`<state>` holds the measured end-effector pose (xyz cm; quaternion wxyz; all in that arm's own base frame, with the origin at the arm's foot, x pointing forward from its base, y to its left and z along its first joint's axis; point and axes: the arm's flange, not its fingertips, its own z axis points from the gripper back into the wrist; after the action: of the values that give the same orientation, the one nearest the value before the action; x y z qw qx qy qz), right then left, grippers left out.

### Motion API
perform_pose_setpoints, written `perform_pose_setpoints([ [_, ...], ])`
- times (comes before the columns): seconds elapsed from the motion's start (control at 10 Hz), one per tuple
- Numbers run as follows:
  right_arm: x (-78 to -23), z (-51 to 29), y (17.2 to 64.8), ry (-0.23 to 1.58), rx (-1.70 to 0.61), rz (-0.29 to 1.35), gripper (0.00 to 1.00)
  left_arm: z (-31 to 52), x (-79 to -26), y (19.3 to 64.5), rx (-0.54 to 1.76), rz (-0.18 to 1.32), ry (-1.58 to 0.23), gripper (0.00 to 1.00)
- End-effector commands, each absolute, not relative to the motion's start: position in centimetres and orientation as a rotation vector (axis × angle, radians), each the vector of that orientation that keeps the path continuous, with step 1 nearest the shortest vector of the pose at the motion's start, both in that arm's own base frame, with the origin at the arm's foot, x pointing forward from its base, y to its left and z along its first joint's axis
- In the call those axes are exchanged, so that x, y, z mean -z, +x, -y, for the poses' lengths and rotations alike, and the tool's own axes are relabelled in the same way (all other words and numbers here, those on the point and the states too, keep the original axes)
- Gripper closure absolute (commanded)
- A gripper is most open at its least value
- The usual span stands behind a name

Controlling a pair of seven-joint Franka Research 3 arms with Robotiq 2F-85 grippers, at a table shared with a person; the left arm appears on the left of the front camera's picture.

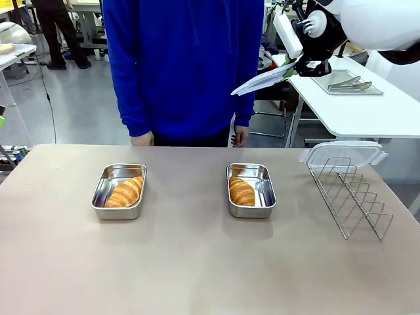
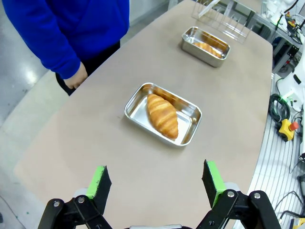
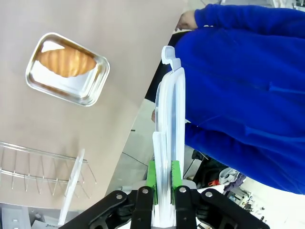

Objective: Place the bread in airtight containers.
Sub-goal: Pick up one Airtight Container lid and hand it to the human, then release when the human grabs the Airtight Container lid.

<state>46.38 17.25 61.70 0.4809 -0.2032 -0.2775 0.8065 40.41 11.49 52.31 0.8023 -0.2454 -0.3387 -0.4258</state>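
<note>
Beige table (image 1: pixel 197 262) holds a croissant (image 1: pixel 125 193) in one steel tub (image 1: pixel 110 177) and another croissant (image 1: pixel 241 193) in the second tub (image 1: pixel 264 189), right gripper (image 3: pixel 162 172) pinching a clear lid (image 3: pixel 169 100) aloft to cap one, left gripper (image 2: pixel 156 183) hovering wide open and empty

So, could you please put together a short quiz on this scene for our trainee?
1. True or false: both steel tubs hold a croissant.
2. What is the right pincer gripping? A) a croissant B) a clear lid C) a spoon
3. Fill in: the other lid rests on top of the ____.

Key: 1 true; 2 B; 3 wire rack.
</note>
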Motion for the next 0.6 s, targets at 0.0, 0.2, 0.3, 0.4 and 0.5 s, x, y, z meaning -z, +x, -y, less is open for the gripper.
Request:
perform_pose_setpoints([
  [0.0,-61.78,-17.04,46.00,-0.503,-1.966,0.679,1.00,-11.58,-52.47,40.27,0.930,0.720,-0.521,0.00],
  [0.2,-61.78,-17.04,46.00,-0.503,-1.966,0.679,1.00,-11.58,-52.47,40.27,0.930,0.720,-0.521,0.00],
  [0.3,-61.78,-17.04,46.00,-0.503,-1.966,0.679,1.00,-11.58,-52.47,40.27,0.930,0.720,-0.521,0.00],
  [0.4,-61.78,-17.04,46.00,-0.503,-1.966,0.679,1.00,-11.58,-52.47,40.27,0.930,0.720,-0.521,0.00],
  [0.5,-61.78,-17.04,46.00,-0.503,-1.966,0.679,1.00,-11.58,-52.47,40.27,0.930,0.720,-0.521,0.00],
])
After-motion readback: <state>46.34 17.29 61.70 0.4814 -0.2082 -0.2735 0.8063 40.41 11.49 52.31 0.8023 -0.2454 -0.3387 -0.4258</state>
